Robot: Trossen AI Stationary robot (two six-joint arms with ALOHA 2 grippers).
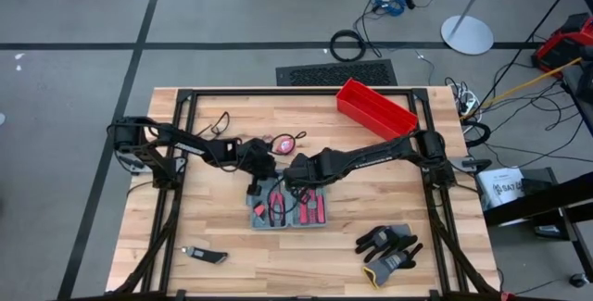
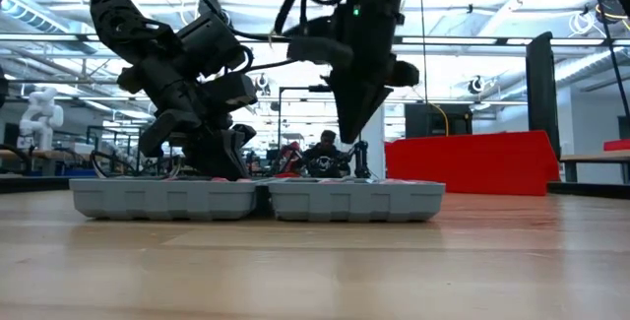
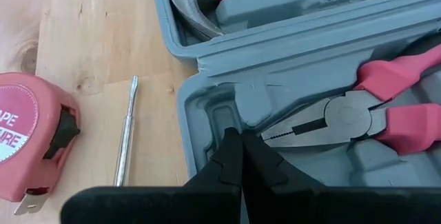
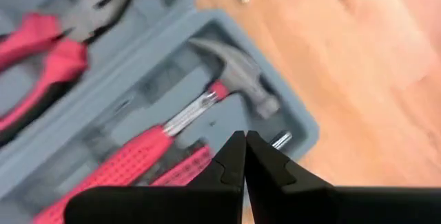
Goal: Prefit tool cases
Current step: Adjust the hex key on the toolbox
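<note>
The grey tool case (image 1: 289, 208) lies open and flat on the table, both halves up (image 2: 256, 200). One half holds red-handled pliers (image 3: 344, 117), the other a hammer (image 4: 207, 107). My left gripper (image 3: 234, 136) is shut, with its tips down in the pliers half near that half's far left corner (image 1: 258, 186). My right gripper (image 4: 244, 136) is shut with nothing in it. It hangs above the hammer half, pointing steeply down, clear of the case (image 2: 352, 135). My left gripper has its shut fingertips (image 3: 227, 156) set into an empty moulded slot (image 3: 222, 117) of the pliers half, close to the case's corner. The fingers come slanting down from the table's left. The case stays flat on the table.
A pink tape measure (image 3: 27, 141) and a thin metal bit (image 3: 127, 131) lie on the wood just beyond the case. A red bin (image 1: 375, 106) stands at the far right, gloves (image 1: 389, 247) lie near right, and a small knife (image 1: 206, 256) lies near left.
</note>
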